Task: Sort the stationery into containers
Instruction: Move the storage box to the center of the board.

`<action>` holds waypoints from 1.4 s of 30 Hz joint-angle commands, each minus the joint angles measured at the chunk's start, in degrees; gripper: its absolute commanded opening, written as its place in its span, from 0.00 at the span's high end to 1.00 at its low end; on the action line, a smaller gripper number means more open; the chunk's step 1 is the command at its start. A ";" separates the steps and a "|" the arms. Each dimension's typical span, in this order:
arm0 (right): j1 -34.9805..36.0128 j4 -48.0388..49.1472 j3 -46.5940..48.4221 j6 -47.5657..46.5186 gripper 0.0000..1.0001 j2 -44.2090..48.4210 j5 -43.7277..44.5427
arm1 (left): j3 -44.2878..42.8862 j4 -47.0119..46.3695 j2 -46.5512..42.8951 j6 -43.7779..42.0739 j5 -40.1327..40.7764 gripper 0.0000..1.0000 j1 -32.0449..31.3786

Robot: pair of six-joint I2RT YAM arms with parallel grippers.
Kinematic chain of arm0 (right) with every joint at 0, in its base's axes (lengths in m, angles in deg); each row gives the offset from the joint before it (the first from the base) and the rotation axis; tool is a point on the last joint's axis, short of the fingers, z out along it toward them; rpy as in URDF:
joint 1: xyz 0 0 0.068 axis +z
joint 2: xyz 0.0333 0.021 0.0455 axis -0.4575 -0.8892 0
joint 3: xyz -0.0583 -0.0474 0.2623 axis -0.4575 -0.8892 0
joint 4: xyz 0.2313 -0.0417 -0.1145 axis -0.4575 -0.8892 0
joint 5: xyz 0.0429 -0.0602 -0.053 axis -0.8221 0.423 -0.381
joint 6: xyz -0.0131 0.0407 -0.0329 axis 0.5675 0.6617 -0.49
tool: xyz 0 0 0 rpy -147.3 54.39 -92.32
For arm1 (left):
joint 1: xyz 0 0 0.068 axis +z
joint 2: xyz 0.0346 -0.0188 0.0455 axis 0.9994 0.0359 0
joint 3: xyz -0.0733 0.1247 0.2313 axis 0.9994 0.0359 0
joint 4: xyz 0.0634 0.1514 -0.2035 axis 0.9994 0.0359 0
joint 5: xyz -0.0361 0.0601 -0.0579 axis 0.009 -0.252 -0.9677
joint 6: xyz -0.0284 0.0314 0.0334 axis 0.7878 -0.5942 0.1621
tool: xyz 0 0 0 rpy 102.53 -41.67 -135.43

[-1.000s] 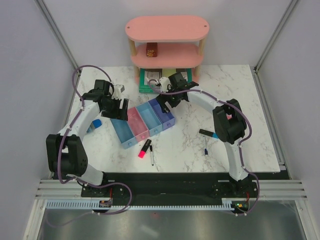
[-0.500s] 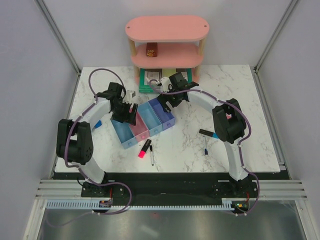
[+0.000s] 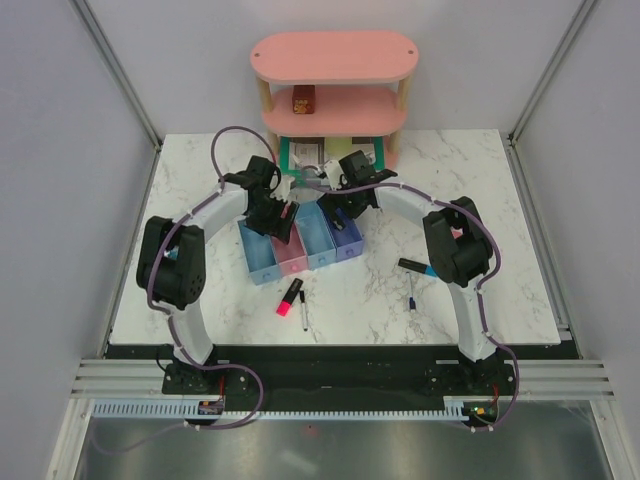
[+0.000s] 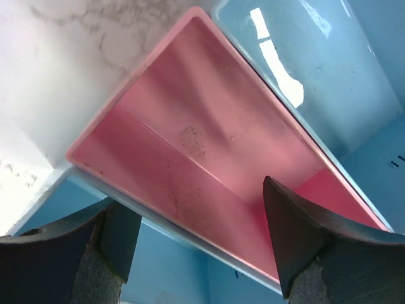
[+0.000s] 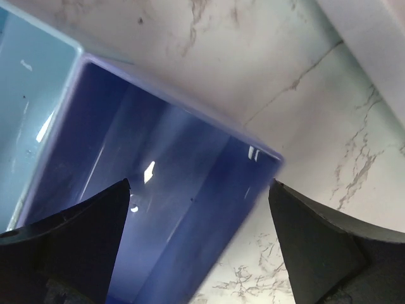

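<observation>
1. Centrally on the marble table (image 3: pixel 500 200) sit the four joined trays (image 3: pixel 300 245). Their long axes run near to far, with the far ends leaning slightly left. From left to right they are light blue, pink, light blue and purple-blue.
2. Just over the far end of the pink tray (image 4: pixel 209 158) hangs the left gripper (image 4: pixel 196 247), jaws apart. The tray's floor shows between the fingers (image 4: pixel 316 253). Whether they touch the rim I cannot tell.
3. Likewise the right gripper (image 5: pixel 196 247) hangs over the far end of the purple-blue tray (image 5: pixel 158 190), jaws wide apart. Contact here is also unclear.
4. Near the trays' front ends lies the pink highlighter (image 3: pixel 290 297). Its dark cap points away from the arm bases and its pink body points toward them.
5. A thin pen (image 3: pixel 304 318) lies just beside it, roughly parallel.
6. Well to the right, the black-and-blue highlighter (image 3: pixel 413 266) lies crosswise with its blue end rightward. A second pen (image 3: pixel 410 300) lies nearer the bases.
7. Behind everything stands the pink oval shelf (image 3: pixel 335 60). A brown box (image 3: pixel 303 100) is on its middle level and green books (image 3: pixel 292 172) are at its foot.
</observation>
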 commanded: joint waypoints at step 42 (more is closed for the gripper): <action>-8.97 3.51 -2.18 2.64 0.02 3.50 14.95 | -32.11 4.34 22.50 0.09 2.38 0.18 -13.53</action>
